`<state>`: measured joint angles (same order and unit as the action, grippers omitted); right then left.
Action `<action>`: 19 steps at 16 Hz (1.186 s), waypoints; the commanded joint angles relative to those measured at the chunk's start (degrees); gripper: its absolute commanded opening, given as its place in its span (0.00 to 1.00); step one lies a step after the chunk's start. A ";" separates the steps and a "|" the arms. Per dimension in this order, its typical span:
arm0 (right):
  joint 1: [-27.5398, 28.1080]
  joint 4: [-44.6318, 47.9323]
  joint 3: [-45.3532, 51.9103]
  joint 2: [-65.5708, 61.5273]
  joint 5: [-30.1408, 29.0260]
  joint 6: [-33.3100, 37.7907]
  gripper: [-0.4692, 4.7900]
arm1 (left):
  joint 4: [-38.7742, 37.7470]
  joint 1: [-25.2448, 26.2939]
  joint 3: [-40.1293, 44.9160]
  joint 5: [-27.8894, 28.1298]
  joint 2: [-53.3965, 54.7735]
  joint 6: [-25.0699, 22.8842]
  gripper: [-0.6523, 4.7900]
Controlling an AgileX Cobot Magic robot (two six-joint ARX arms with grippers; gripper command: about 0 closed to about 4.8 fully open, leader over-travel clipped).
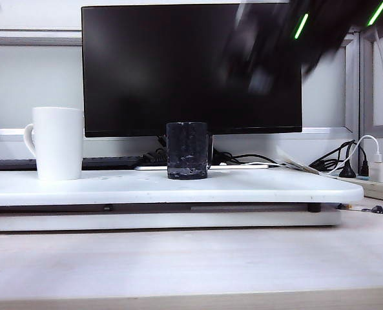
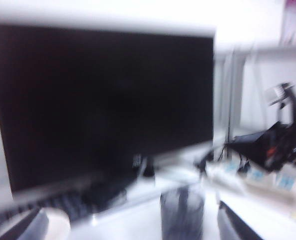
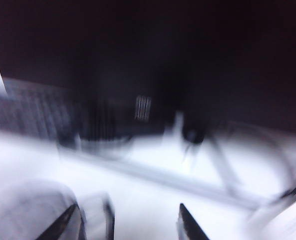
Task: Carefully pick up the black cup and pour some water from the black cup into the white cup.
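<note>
black cup point(image 1: 186, 150): upright mid-platform, well apart from white cup point(image 1: 57, 143)
left gripper point(image 2: 128, 227): jaws spread, empty
right gripper point(image 3: 128, 225): blurred; seemingly parted, empty
risk: a hurried approach could topple it, spilling water

We find one arm point(image 1: 288, 45) in the exterior view, at the upper right of the frame, blurred into a dark mass bearing two green light strips. By its side of the frame we take it for the right arm; its gripper cannot be made out there.

In the right wrist view, the right gripper point(image 3: 130, 222) shows two dark fingertips point(image 3: 187, 225) at the lower edge, standing apart with a clear gap between them.

In the left wrist view, the left gripper point(image 2: 133, 225) shows dark fingertips point(image 2: 232, 225) at the lower corners, set wide apart. The left arm does not appear in the exterior view.
</note>
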<state>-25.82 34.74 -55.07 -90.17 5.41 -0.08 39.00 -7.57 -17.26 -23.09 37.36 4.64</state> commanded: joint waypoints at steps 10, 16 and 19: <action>-0.42 -44.50 26.80 74.25 3.28 0.13 0.57 | -55.30 0.85 -2.03 16.48 -35.56 -6.08 1.00; -0.46 -25.53 50.93 80.04 1.97 5.05 0.57 | -51.78 0.83 10.05 16.48 -35.60 0.39 1.00; -0.44 -25.86 54.73 80.08 1.99 5.05 0.57 | -51.30 0.85 13.11 16.94 -35.60 0.31 1.00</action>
<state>-26.30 8.05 -0.69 -10.13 7.51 4.73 -13.91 -6.83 -4.40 -6.48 1.74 4.78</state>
